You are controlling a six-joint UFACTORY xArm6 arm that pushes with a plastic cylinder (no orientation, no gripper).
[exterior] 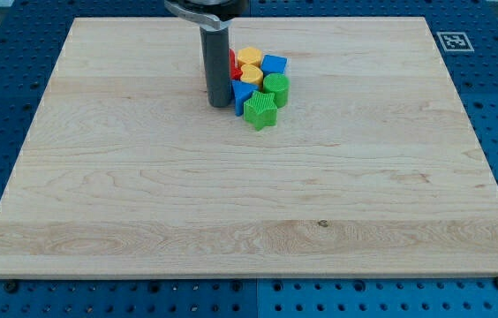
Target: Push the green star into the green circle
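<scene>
The green star (260, 111) lies at the bottom of a tight cluster of blocks near the board's top middle. The green circle (276, 88) sits just above and to the right of the star, touching it. My tip (220, 105) stands on the board at the cluster's left side, a short way left of the star, next to a blue triangle-like block (242, 94). The rod hides part of a red block (232, 64).
The cluster also holds two yellow blocks (249, 58) (252, 74) and a blue block (274, 64) at its top right. The wooden board (231, 203) lies on a blue perforated table. A fiducial tag (453, 40) sits off the board's top right corner.
</scene>
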